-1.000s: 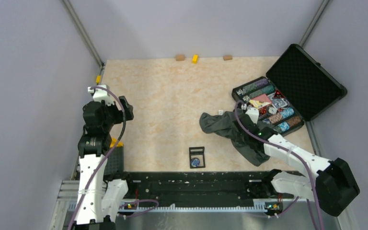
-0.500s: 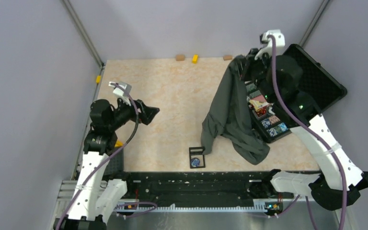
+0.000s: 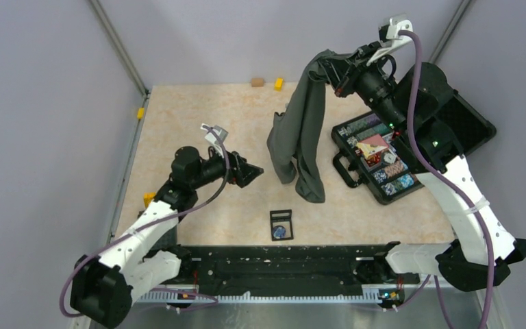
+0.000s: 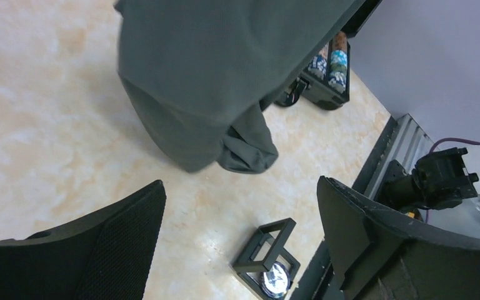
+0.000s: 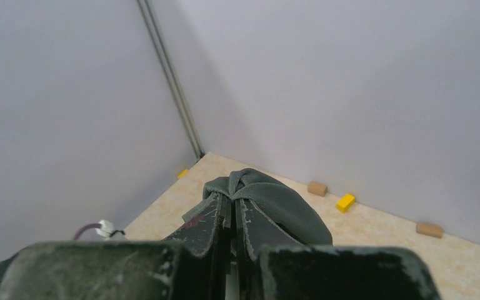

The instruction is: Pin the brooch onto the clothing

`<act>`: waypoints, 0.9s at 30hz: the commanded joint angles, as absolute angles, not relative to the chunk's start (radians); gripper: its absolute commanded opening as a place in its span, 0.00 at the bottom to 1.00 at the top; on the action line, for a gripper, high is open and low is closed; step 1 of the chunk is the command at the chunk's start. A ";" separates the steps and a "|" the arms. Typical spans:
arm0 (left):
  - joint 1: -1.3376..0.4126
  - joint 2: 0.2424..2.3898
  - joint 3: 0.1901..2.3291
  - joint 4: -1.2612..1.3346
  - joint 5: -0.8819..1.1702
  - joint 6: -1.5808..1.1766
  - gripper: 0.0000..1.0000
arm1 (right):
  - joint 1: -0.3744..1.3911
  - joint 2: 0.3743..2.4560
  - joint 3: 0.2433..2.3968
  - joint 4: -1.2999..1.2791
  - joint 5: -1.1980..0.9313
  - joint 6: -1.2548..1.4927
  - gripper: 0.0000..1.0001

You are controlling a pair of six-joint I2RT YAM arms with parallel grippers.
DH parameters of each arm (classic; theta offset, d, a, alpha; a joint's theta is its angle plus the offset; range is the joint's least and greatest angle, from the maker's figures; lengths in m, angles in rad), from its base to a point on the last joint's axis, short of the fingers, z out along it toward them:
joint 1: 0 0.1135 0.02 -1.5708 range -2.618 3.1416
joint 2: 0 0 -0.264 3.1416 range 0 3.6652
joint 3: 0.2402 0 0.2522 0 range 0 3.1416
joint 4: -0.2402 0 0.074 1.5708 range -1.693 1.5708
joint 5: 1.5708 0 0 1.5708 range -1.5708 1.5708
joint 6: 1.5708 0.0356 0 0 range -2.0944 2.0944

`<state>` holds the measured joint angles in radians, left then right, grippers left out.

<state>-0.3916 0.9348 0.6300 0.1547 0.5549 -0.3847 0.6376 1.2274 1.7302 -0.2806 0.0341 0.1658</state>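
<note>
Presently the right pincer (image 3: 329, 68) is clamped shut on a bunched fold of the T-shirt (image 3: 301, 130), carried high above the bench (image 3: 205, 123), beyond the small black frame (image 3: 281, 215) and slightly to its right. From that grip the cloth hangs in a long drape, its lowest folds ending just beyond the frame and apparently just off the bench. The left pincer (image 3: 253, 171) hovers beyond and left of the frame with jaws spread wide and nothing between them, pointing towards the hem.

Progress, as judged: early. The brooch (image 3: 280, 232) lies inside the frame, untouched and apart from the cloth; nothing is pinned. The garment is yet to be laid flat, the brooch to be lifted, and the two joined.

Room: the widest bare bench lies beyond and left of the frame. Right of the frame stands the open chip case (image 3: 445, 116), close to the drape. On the frame's near side the black rail (image 3: 281, 264) follows almost at once, leaving little margin there.
</note>
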 commanded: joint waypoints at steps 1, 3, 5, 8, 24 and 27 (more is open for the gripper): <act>-0.429 1.015 0.579 0.392 0.530 -0.494 0.94 | 0.644 1.208 1.783 -0.189 -0.034 0.188 0.00; -0.439 1.052 0.573 0.411 0.514 -0.495 0.93 | 0.644 1.202 1.780 -0.198 -0.034 0.193 0.00; -0.439 1.074 0.559 0.429 0.473 -0.479 0.93 | 0.645 1.196 1.775 -0.203 -0.039 0.197 0.00; -0.439 1.080 0.559 0.436 0.426 -0.467 0.92 | 0.644 1.186 1.764 -0.207 -0.049 0.204 0.00; -0.439 1.452 0.609 0.872 0.832 -0.748 0.72 | 0.645 1.122 1.692 -0.113 -0.283 0.246 0.00; -0.441 1.489 0.591 1.022 0.876 -0.816 0.72 | 0.645 1.117 1.702 -0.111 -0.297 0.255 0.00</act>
<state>-0.4366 1.4700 0.5938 0.6926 0.7353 -0.6994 0.6376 1.1515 1.6867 -0.2115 -0.2249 0.2321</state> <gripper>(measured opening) 0.721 0.019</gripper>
